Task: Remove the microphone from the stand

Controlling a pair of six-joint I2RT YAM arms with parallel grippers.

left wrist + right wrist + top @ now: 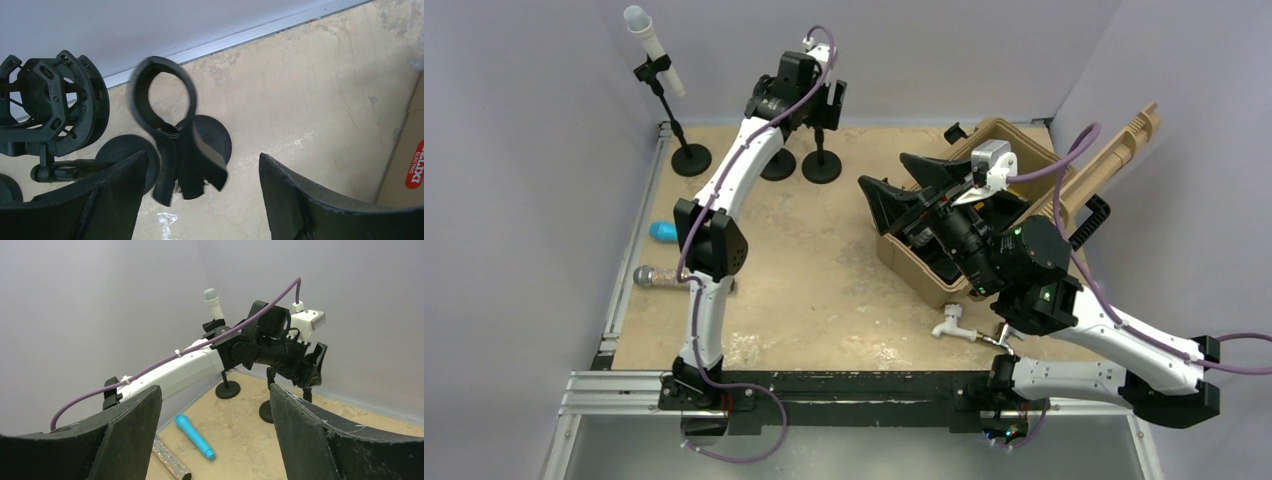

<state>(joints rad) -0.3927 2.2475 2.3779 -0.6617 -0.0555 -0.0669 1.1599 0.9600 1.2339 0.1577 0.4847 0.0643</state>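
Note:
A white microphone (652,48) with a grey head sits tilted in the clip of a black stand (690,159) at the back left corner; the right wrist view shows the microphone (213,301) too. My left gripper (829,102) is at the back wall, well right of it, and stands open (202,157). Just beyond its fingers is the empty ring clip (162,95) of another stand, blurred and not gripped. My right gripper (892,190) hovers open over mid-table beside the box, with nothing between its fingers (216,390).
Two more stand bases (777,165) (821,167) sit under the left gripper, with a shock mount (50,100) beside the clip. A blue microphone (664,232) and a glitter microphone (659,277) lie at the left edge. A tan box (1014,150) stands right, a small white part (951,327) in front.

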